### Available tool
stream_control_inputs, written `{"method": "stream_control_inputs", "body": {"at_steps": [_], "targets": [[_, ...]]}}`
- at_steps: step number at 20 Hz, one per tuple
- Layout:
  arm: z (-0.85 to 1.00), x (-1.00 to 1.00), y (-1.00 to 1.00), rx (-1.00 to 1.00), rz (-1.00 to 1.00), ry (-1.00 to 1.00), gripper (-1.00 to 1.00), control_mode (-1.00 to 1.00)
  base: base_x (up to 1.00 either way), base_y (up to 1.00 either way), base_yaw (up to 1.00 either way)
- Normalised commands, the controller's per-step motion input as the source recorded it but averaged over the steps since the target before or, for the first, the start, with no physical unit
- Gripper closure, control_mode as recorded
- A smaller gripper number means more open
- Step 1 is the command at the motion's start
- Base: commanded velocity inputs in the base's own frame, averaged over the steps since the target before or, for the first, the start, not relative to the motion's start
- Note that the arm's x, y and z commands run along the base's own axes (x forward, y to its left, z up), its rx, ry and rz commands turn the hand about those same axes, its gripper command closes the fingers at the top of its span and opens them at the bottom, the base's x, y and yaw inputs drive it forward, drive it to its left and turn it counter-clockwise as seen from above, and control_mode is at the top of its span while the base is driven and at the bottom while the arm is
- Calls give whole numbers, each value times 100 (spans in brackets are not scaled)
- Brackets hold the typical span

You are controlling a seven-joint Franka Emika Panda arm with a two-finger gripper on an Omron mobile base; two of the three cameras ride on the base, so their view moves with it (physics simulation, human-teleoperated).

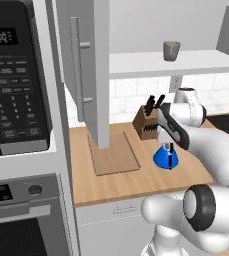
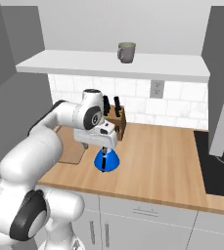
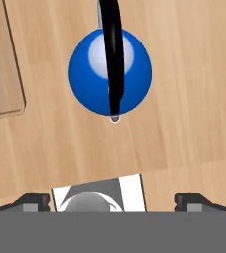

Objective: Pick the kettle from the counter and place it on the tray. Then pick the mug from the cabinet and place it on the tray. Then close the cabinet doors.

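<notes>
While hand (image 3: 112, 200) hangs wide open, kettle (image 3: 92, 74) sits directly below, untouched, on counter (image 3: 183, 123).

My arm (image 2: 40, 141) is glossy white, rounded segments with dark grey joint rings, ending in a gripper (image 3: 112, 197) with small dark fingertips.

Blue kettle (image 3: 109, 74) upright on counter (image 3: 183, 123) beside tray (image 3: 1, 64).

A rendered home kitchen — butcher-block counter (image 1: 131, 180) over white drawers, microwave (image 1: 13, 75) stacked above an oven (image 1: 21, 220), tiled backsplash (image 2: 133, 95), knife block (image 1: 147, 122), black cooktop (image 2: 216, 161) — grey wall cabinet (image 1: 86, 65) overhead.
</notes>
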Motion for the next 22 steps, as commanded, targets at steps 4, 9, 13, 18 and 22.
{"method": "stream_control_inputs", "body": {"at_steps": [4,9,13,18,22], "targets": [[-30,17,0,2,0,1,-100,-100,0,0,0],[-26,28,0,1,0,4,-100,-100,0,0,0],[-10,3,1,1,0,0,-100,-100,0,0,0],[-2,-6,-8,0,-1,0,-100,-100,0,0,0],[-12,15,-5,1,0,0,-100,-100,0,0,0]]}}
